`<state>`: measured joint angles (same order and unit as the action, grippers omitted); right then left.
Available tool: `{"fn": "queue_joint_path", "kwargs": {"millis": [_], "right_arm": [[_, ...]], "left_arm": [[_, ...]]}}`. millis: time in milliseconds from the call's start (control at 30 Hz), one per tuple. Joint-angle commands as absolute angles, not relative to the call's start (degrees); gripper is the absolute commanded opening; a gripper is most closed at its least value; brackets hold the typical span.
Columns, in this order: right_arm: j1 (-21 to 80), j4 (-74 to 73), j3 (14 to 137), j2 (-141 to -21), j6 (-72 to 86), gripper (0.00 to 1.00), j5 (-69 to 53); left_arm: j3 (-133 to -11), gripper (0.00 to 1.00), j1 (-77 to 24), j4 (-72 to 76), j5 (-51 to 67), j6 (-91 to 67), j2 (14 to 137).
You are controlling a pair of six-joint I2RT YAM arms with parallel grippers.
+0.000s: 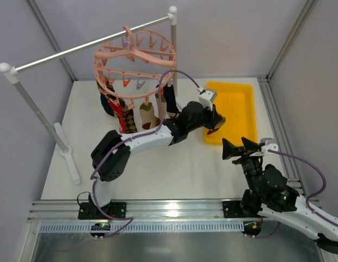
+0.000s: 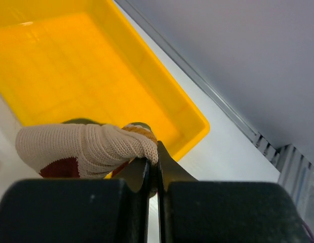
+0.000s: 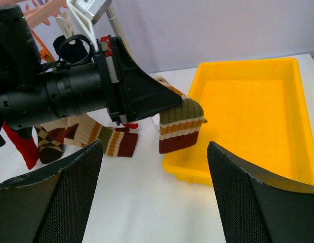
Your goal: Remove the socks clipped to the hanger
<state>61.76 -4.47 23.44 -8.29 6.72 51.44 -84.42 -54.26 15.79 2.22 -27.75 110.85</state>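
My left gripper: shut tight on a striped sock.
That sock: hangs from my tips, over the edge of the yellow tray.
My right gripper: wide, holding nothing.
The hanger: behind my left arm, more socks clipped on.

Over the yellow tray's left edge, the left gripper covers most of the striped sock from above.
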Motion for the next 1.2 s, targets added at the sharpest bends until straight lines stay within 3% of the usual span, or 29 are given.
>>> {"fn": "queue_joint_path", "kwargs": {"millis": [0,233,467,500,533,600,633,667,900,1167], "right_arm": [[61.7,-8.4,24.7,-8.8,7.6,0.84,54.1],[61.7,-9.3,24.6,-8.9,8.0,0.84,54.6],[61.7,-10.1,24.4,-7.4,8.3,0.84,54.2],[61.7,-10.3,24.4,-7.2,8.4,0.84,54.1],[61.8,-10.5,24.4,-7.1,8.4,0.84,54.0],[61.7,-10.6,24.4,-6.9,8.6,0.84,53.9],[61.7,-10.7,24.5,-6.9,8.6,0.84,53.5],[61.8,-10.8,24.5,-6.9,8.7,0.84,53.4],[61.8,-11.2,24.5,-7.4,9.1,0.84,53.3],[61.8,-11.4,24.1,-6.5,9.2,0.84,54.3]], "left_arm": [[-90.3,0.00,-56.2,16.4,-5.3,-22.2,115.2],[-100.3,0.00,-57.1,14.5,-5.1,-21.8,123.6],[-101.6,0.00,-57.7,15.1,-7.0,-20.2,126.6],[-102.4,0.10,-57.7,14.3,-7.6,-20.0,126.9],[-102.8,0.50,-57.7,14.0,-9.1,-19.9,127.2],[-104.1,0.68,-57.7,13.4,-10.5,-19.2,128.0],[-104.6,0.96,-57.7,13.0,-11.7,-18.9,128.3],[-104.9,0.99,-57.7,12.8,-12.0,-18.8,128.3],[-102.7,0.99,-58.4,15.5,-10.0,-16.1,124.8],[-81.3,1.00,-59.4,25.7,-14.7,-15.7,111.4]]}}
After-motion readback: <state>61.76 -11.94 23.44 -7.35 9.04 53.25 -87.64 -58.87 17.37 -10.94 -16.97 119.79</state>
